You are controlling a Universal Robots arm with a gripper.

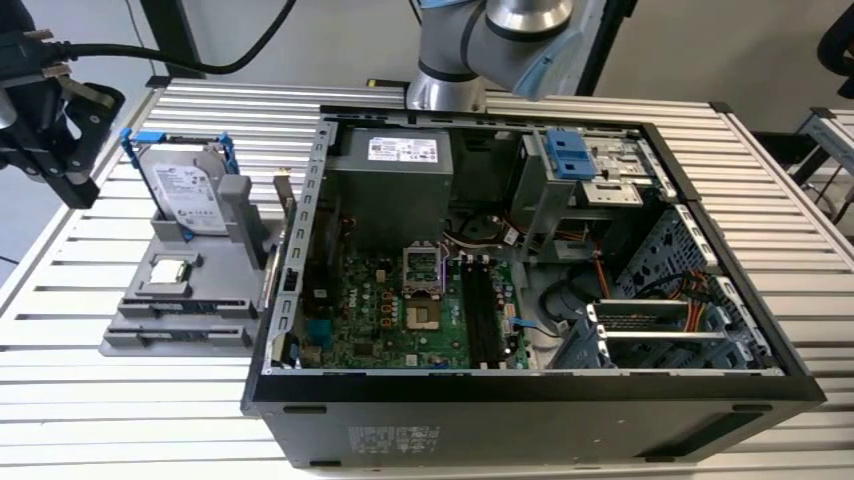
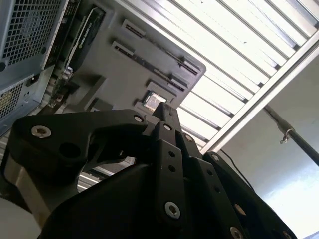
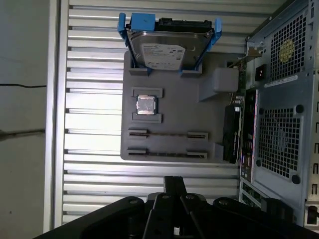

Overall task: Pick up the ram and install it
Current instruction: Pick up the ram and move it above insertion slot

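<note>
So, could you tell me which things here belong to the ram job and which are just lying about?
Job: slim dark ram stick on edge in the grey holder tray; black gripper; motherboard's long black slots.
Lying about: silver hard drive in blue frame; small square silver processor chip.

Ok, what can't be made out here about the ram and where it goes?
- The ram: thin edge-on strips in the gray holder's long slots, first wrist view; too thin to confirm.
- Motherboard slots, exterior view: too dark and small to tell if filled.
- Table under the gripper: covered by its body in both wrist views.
</note>
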